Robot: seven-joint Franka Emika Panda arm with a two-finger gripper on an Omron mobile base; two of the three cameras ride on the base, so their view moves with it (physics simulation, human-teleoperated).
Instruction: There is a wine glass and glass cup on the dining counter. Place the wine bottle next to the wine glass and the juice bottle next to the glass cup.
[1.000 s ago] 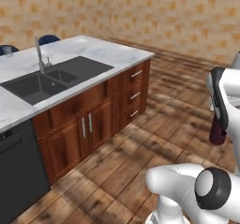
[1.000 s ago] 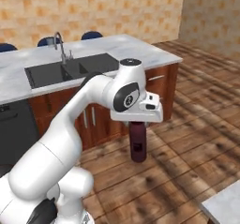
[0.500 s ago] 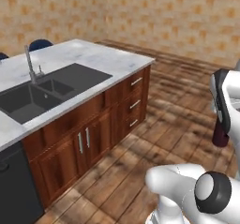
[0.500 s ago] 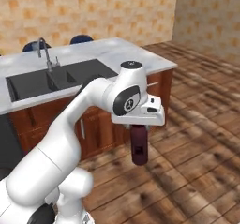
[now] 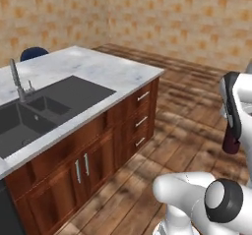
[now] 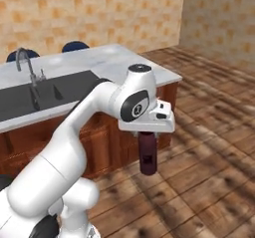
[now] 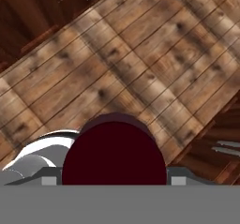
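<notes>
the gripper (image 6: 148,132) grasps the wine bottle (image 6: 148,155), which hangs upright above the wooden floor (image 6: 209,147), just beside the counter (image 6: 124,62).

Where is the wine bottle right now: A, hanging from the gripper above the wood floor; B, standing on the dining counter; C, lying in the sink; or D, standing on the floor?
A: the wine bottle hangs upright under the gripper, above the wood floor, beside the dining counter.
</notes>
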